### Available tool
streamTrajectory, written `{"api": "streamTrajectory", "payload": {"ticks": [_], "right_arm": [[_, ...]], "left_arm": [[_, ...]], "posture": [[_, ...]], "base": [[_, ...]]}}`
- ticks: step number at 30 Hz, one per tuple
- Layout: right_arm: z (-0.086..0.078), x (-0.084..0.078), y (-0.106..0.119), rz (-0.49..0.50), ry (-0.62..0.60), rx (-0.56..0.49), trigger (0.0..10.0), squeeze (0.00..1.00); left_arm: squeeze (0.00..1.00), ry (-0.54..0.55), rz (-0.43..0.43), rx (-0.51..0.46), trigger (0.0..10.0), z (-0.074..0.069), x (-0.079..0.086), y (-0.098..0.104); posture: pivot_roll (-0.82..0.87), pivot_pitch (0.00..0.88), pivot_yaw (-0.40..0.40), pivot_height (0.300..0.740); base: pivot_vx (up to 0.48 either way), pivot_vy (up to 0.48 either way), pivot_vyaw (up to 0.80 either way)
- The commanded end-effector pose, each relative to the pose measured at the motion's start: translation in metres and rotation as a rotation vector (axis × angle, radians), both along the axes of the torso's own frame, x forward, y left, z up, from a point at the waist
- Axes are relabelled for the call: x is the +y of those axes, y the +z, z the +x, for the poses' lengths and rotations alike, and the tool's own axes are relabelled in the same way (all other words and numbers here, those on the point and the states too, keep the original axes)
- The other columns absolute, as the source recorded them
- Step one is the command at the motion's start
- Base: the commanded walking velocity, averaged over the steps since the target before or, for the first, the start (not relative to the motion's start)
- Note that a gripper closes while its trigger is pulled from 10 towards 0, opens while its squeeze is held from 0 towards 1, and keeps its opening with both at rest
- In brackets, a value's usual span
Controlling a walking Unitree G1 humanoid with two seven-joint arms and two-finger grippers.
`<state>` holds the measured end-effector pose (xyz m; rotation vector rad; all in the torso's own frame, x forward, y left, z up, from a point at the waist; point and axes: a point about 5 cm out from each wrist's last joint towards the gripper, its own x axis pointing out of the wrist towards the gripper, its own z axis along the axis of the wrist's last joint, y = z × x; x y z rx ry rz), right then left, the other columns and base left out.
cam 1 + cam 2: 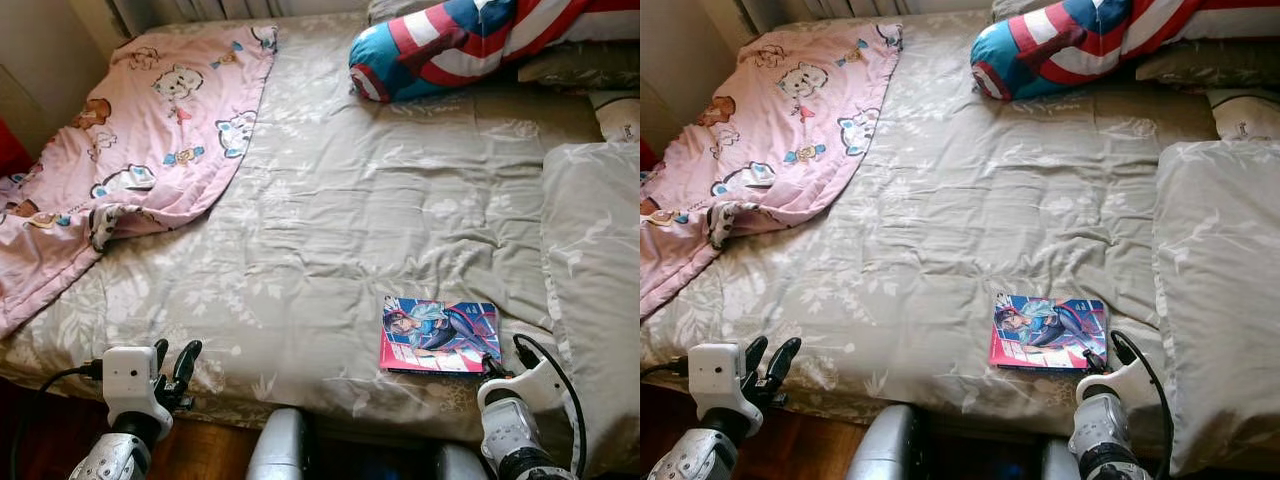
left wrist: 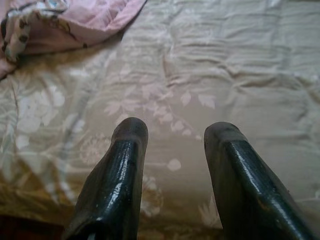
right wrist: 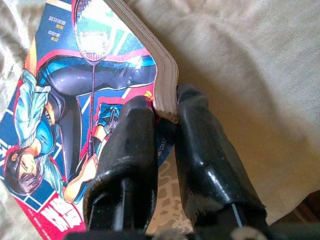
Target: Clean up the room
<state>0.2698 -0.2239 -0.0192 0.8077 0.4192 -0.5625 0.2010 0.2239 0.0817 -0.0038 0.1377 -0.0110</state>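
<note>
Head stereo pair looks down over bed (image 1: 330,230) from foot edge. Left wrist camera low over quilt; right wrist camera close on comic book (image 3: 75,100).

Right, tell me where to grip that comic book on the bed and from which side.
Take the comic book by its near right corner, coming in from the foot edge of the bed. It lies flat on the soft cover, so only its edges offer a pinch. The right gripper is already there, fingers straddling that corner's page edge. The left gripper is open over bare bedcover.
</note>
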Motion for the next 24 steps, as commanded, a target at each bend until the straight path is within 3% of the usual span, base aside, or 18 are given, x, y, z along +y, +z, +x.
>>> {"api": "streamTrajectory", "payload": {"ticks": [1,2,3,4,5,6,7,24], "right_arm": [[-0.021,0.004,-0.019,0.016,-0.001,0.116,10.0,0.17],[-0.021,0.004,-0.019,0.015,-0.002,0.116,10.0,0.17],[-0.021,0.003,-0.019,0.013,-0.003,0.115,10.0,0.55],[-0.021,0.003,-0.019,0.013,-0.003,0.115,10.0,0.55],[-0.021,0.002,-0.018,0.008,-0.003,0.114,10.0,0.74],[-0.021,0.002,-0.018,0.008,-0.003,0.114,10.0,0.74],[-0.02,-0.001,-0.017,0.003,-0.006,0.111,10.0,0.83],[-0.002,-0.009,0.0,-0.121,0.114,0.07,10.0,0.81]], "left_arm": [[0.0,0.014,0.003,0.019,10.0,-0.005,0.002,0.0],[0.0,0.015,0.002,0.02,10.0,-0.006,0.002,0.0],[0.0,0.015,0.001,0.022,10.0,-0.006,0.002,0.0],[0.0,0.015,0.001,0.022,10.0,-0.006,0.002,0.0],[0.0,0.017,0.001,0.024,10.0,-0.007,0.002,0.0],[0.0,0.017,0.001,0.024,10.0,-0.007,0.002,0.0],[0.0,0.018,0.002,0.027,10.0,-0.008,0.002,0.0],[0.0,0.018,0.006,0.047,10.0,-0.01,0.003,-0.003]], "posture": [[0.26,0.278,0.134,0.651],[0.26,0.278,0.134,0.651],[0.26,0.28,0.133,0.651],[0.26,0.28,0.133,0.651],[0.26,0.28,0.133,0.651],[0.26,0.28,0.133,0.651],[0.26,0.283,0.133,0.651],[0.26,0.287,0.136,0.651]], "base": [[0.0,0.0,0.0],[0.0,0.0,0.0],[0.0,0.0,0.0],[0.0,0.0,0.0],[0.0,0.0,0.0],[0.0,0.0,0.0],[0.0,0.0,0.0],[0.0,0.0,0.0]]}}
